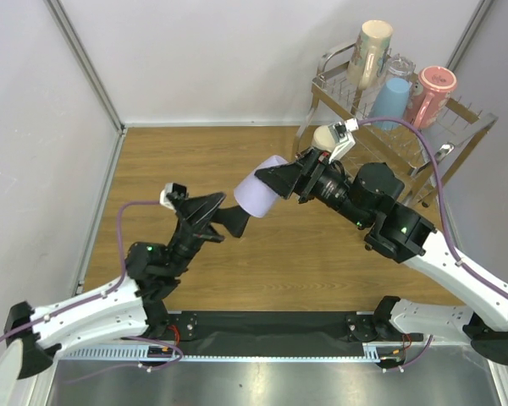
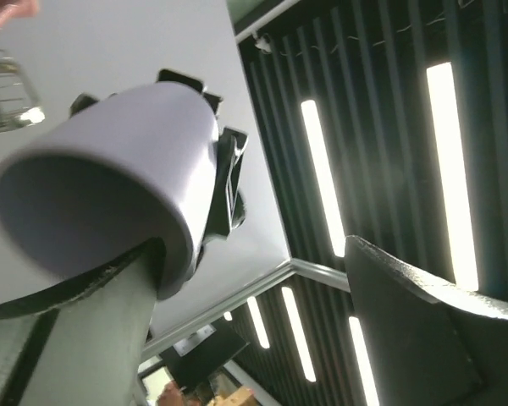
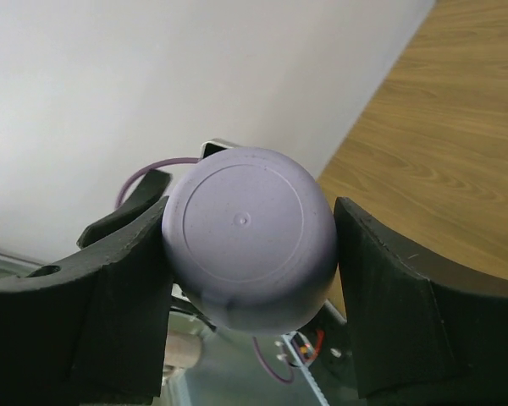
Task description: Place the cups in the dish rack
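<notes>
Black padded fingers (image 3: 110, 304) of the right gripper (image 3: 250, 241) fill the foreground of the right wrist view, closed from both sides on the flat round base of the smooth lavender plastic tumbler (image 3: 245, 245), which they hold in the air over the brown wood-grain table (image 1: 237, 161). From above, this tumbler lies on its side between the two arms, base toward the right arm and open mouth toward the left gripper (image 1: 234, 211). That gripper's jaws stand wide apart. In the left wrist view one grey-black finger (image 2: 85, 338) runs up against the lower lip of the tumbler's mouth, while the other finger (image 2: 415, 321) sits well clear of it on the far side. Whether the nearer finger reaches inside the mouth or only touches the rim cannot be told. At the far right corner of the table stands the large chrome wire dish rack (image 1: 461, 127) on tubular legs. Its upper shelf carries a tall beige mug (image 1: 372, 51), a clear glass (image 1: 400, 68), a light-blue tumbler (image 1: 392, 97) and a pink mug (image 1: 433, 93), packed close together. A pale rounded cup (image 1: 324, 135) shows just beside the rack's near leg, mostly hidden by the right wrist.
</notes>
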Controlling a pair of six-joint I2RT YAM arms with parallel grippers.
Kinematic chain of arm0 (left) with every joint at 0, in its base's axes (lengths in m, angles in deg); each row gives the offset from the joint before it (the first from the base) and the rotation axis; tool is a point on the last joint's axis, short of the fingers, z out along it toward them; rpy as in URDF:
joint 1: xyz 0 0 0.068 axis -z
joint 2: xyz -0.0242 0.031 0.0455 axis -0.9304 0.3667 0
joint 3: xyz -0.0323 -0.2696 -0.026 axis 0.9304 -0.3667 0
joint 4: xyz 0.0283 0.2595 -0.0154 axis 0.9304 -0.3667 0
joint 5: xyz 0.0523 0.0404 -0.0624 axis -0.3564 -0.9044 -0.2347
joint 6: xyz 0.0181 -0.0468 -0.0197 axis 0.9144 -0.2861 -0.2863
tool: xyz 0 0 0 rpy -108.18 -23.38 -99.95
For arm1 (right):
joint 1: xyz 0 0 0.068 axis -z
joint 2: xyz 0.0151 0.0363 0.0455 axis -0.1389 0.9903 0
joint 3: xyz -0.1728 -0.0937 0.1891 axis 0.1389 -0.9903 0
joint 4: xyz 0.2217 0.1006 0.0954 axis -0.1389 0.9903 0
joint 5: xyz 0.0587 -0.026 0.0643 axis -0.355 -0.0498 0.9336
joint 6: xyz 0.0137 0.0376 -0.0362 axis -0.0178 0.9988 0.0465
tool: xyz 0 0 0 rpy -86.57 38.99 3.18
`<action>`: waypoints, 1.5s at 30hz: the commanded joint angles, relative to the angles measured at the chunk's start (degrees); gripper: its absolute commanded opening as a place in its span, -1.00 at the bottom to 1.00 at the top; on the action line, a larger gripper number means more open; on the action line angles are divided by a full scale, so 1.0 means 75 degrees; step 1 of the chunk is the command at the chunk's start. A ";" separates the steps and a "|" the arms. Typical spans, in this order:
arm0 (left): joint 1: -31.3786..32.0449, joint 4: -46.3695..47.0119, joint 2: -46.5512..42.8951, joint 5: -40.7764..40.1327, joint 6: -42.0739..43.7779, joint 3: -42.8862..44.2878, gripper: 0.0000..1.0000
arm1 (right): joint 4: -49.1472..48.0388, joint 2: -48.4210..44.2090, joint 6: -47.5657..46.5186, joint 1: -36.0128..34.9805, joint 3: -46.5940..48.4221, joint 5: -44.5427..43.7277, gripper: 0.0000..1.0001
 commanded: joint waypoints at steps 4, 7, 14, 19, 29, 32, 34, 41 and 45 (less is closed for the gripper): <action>-0.0033 -0.4392 -0.2811 -0.0552 0.0432 -0.0713 0.99 | 0.1625 0.0037 -0.1441 0.0031 0.1015 -0.1091 -1.00; -0.0045 -0.7451 -0.4066 -0.0845 0.0993 -0.0339 0.99 | 0.2364 0.0108 -0.2340 0.0101 0.1531 -0.1735 -1.00; -0.0045 -1.1700 -0.3801 -0.1362 0.3250 0.1954 0.99 | 0.3680 0.0331 -0.3607 0.0558 0.3030 -0.3798 -1.00; -0.0056 -1.2894 -0.1775 -0.1105 0.5655 0.3971 0.99 | 0.4077 0.0670 -0.4430 0.1306 0.4118 -0.4958 -1.00; -0.0664 -1.4245 0.1053 -0.0953 0.9571 0.6823 0.99 | 0.3750 0.1408 -0.4642 0.3744 0.4777 -0.5054 -1.00; -0.1297 -1.4174 0.0947 -0.0402 1.0006 0.6811 1.00 | 0.3820 0.1830 -0.4619 0.4597 0.5233 -0.4808 -1.00; -0.1637 -1.4139 0.0772 -0.0366 1.0171 0.6613 0.99 | 0.3960 0.1983 -0.4572 0.4940 0.5445 -0.4656 -1.00; -0.2681 -1.4150 0.0935 0.0325 1.0932 0.6295 0.99 | 0.4347 0.2241 -0.4852 0.5562 0.5832 -0.5111 -1.00; -0.2915 -1.3986 0.1005 0.0582 1.1132 0.6014 1.00 | 0.4523 0.2299 -0.4981 0.5563 0.5961 -0.5252 -1.00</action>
